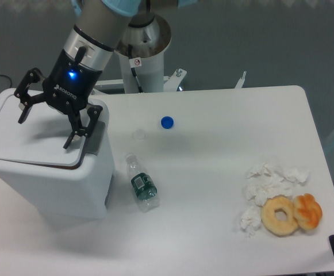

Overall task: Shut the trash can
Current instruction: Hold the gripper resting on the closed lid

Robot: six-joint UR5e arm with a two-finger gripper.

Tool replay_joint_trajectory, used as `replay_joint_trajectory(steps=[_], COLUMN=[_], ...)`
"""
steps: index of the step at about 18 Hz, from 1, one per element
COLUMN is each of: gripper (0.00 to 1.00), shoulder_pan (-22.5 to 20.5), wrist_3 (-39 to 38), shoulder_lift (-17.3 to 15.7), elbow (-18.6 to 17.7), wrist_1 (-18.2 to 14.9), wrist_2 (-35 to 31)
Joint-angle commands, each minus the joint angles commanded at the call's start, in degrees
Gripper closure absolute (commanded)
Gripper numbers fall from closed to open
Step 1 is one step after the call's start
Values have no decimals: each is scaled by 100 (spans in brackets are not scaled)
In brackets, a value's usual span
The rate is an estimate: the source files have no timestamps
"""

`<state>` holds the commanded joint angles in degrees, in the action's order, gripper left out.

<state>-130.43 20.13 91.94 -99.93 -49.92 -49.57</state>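
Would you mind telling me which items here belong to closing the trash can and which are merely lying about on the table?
Part of the job:
- trash can
- its lid
- claw, open above the lid

Just lying about:
- plastic bottle
- blue bottle cap
- crumpled tissues
- doughnut and a bread bun

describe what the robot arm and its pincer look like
The arm is grey with light blue joint caps at the top edge. A silver metal ring joins it to the black pincer, which carries white lettering and a glowing blue light. Its two black fingers are thin, jointed linkages. A grey-and-white pedestal stands behind.
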Motion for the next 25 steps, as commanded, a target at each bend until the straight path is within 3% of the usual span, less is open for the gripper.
replay_joint_trajectory(steps=[25], gripper=[0], shoulder_pan=[-18], wrist_3=[307], shoulder_lift=[-281], elbow=[-325], wrist_1=[-44], wrist_2=[0])
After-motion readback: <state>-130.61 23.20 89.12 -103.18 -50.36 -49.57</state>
